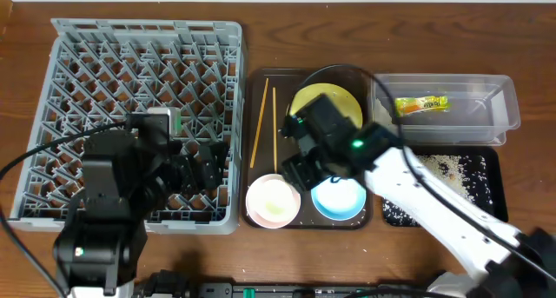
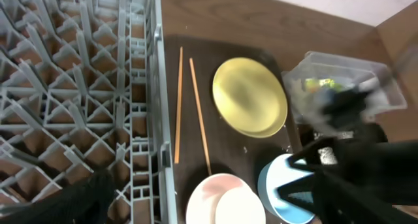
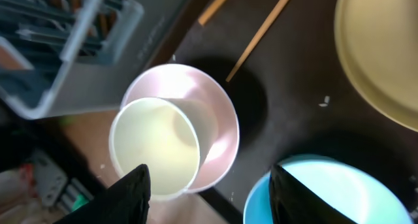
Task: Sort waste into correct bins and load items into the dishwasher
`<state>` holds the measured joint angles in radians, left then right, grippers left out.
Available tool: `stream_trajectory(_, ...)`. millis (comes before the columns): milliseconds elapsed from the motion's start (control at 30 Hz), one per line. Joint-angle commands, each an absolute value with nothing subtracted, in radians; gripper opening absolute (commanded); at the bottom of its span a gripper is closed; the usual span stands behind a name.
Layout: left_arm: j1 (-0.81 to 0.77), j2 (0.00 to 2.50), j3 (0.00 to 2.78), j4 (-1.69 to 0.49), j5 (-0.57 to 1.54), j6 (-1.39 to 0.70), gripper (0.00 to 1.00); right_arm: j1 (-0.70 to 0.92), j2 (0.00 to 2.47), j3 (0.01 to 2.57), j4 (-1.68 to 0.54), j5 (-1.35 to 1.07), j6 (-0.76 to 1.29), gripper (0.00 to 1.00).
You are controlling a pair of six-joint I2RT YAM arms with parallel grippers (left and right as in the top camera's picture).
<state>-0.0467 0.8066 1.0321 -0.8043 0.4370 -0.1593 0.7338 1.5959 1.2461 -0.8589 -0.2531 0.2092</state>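
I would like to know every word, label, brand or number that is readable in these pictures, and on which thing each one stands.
No text can be read in any view.
The snack wrapper in the clear tub carries coloured print, but it is too small and blurred to read.
The dish rack and the yellow plate show no lettering.

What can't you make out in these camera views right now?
- Blue bowl: overhead, right arm covers its top; both wrist views cut it at the bottom edge.
- Wrapper: left wrist view, blurred inside the tub.
- Plate: overhead, right arm hides its lower left.
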Motion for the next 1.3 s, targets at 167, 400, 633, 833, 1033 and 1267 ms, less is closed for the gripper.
stream_trajectory(167,-0.042,0.730,1.071,-0.815,0.399,-0.170,0.98,0.778,1.755,1.247,-0.812,-0.220,0.266,0.44)
stream_trajectory(400,-0.042,0.730,1.071,-0.806,0.400,-0.318,0.98,0.778,1.763,1.250,-0.821,-0.230,0.266,0.01)
stream_trajectory(633,-0.042,0.731,1.071,-0.735,0.525,-0.448,0.98,0.628,1.560,1.257,-0.862,-0.458,0.184,0.01)
stream_trajectory(833,-0.042,0.759,1.071,-0.604,0.759,-0.511,0.98,0.335,1.372,1.257,-0.802,-0.754,0.167,0.01)
stream_trajectory(1033,-0.043,0.857,1.071,-0.411,1.196,-0.511,0.98,0.178,1.345,1.256,-0.533,-1.283,0.201,0.01)
stream_trajectory(1267,-0.043,0.931,1.071,-0.353,1.395,-0.510,0.98,0.272,1.347,1.256,-0.338,-1.344,0.278,0.01)
